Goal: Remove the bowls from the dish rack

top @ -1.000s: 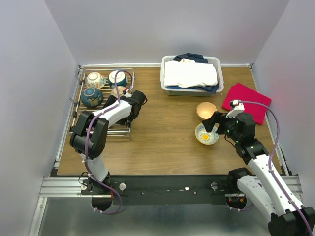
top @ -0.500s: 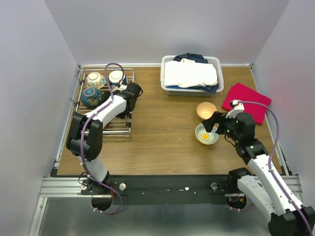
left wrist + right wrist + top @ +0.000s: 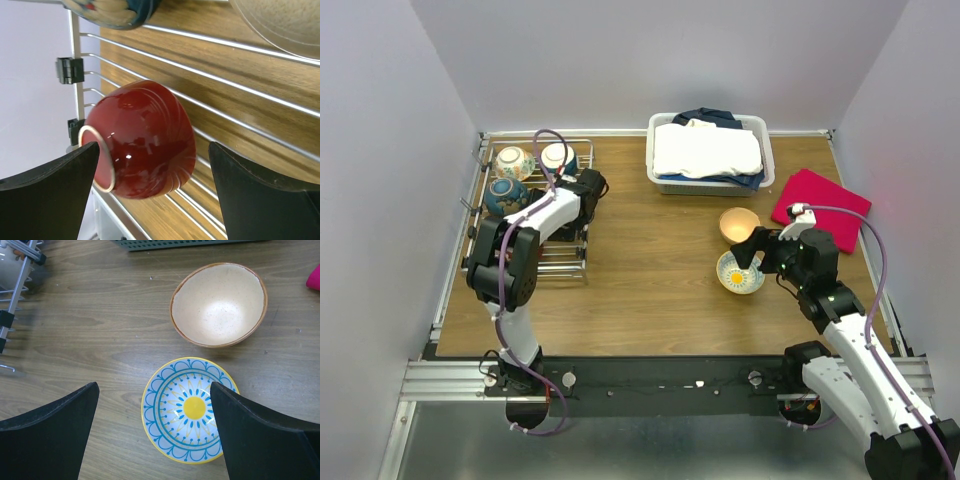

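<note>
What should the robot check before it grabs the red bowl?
1. Left gripper open: ok.
2. Red bowl between its fingers: ok, lying tipped on the dish rack.
3. Fingers touching the bowl: cannot tell.
4. Right gripper open, holding nothing: ok.
5. Bare table beside the blue-and-yellow bowl for setting down: ok.

The left arm (image 3: 545,215) was folded sharply at the elbow and reached forward, with the wrist tipped downward; its jaws were held wide apart. The right arm (image 3: 850,335) was stretched forward and leftward, and its jaws were likewise spread wide and pointed only slightly down.
</note>
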